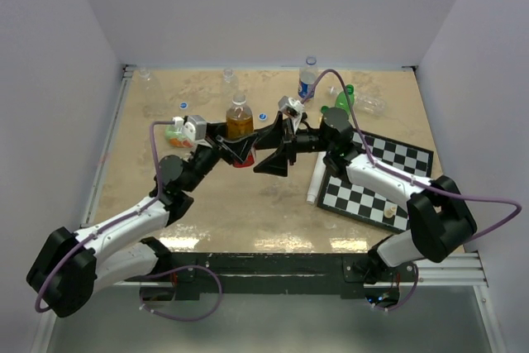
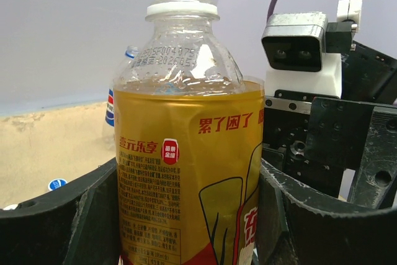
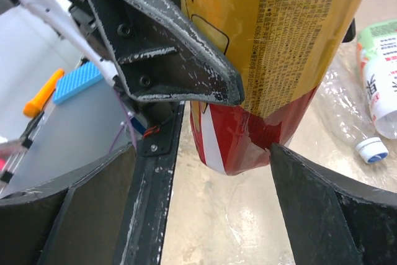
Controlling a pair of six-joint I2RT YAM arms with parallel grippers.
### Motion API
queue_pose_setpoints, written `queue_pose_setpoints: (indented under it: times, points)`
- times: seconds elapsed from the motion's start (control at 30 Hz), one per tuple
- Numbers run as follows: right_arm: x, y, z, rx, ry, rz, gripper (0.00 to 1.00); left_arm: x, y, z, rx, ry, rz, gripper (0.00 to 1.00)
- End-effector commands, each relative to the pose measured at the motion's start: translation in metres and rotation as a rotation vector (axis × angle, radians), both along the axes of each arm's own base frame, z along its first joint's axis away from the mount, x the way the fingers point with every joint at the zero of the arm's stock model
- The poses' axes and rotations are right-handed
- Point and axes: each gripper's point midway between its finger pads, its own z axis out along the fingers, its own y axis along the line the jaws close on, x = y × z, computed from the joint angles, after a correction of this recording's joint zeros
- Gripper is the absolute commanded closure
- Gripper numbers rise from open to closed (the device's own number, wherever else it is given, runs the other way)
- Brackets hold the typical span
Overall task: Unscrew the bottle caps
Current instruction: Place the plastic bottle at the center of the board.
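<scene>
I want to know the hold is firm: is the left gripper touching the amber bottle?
Touching. In the left wrist view the left gripper has its fingers pressed against both sides of the amber bottle.

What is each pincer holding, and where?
Left pincer grips the amber bottle by its labelled midsection. Right pincer is open, holding nothing.

Inside a robotics lab's test cell: a left arm (image 1: 124, 231) and right arm (image 1: 388, 183) stand bolted by an aluminium rail (image 1: 467, 269) at a tan table (image 1: 248, 212), boxed in by plain white panels (image 1: 273, 6), purple cables (image 1: 154, 148) trailing.
</scene>
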Motion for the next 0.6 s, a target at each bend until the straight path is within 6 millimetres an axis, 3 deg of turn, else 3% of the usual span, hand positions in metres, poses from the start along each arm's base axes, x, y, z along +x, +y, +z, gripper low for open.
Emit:
queue_pose_setpoints:
  times: [0.0, 0.1, 0.23, 0.57]
  points:
    - [0.006, 0.014, 0.004, 0.021, 0.062, -0.059, 0.07, -0.005, -0.003, 0.032, -0.128, -0.071, -0.025, 1.00]
    - [0.006, 0.019, 0.004, 0.024, 0.072, -0.078, 0.07, -0.003, -0.010, 0.028, -0.139, -0.056, -0.039, 1.00]
    - [0.023, 0.022, -0.004, -0.002, 0.081, -0.168, 0.07, -0.005, -0.016, 0.028, -0.146, -0.056, -0.053, 1.00]
    - [0.048, 0.021, -0.014, -0.050, 0.045, -0.293, 0.04, -0.006, -0.015, 0.027, -0.150, -0.051, -0.045, 1.00]
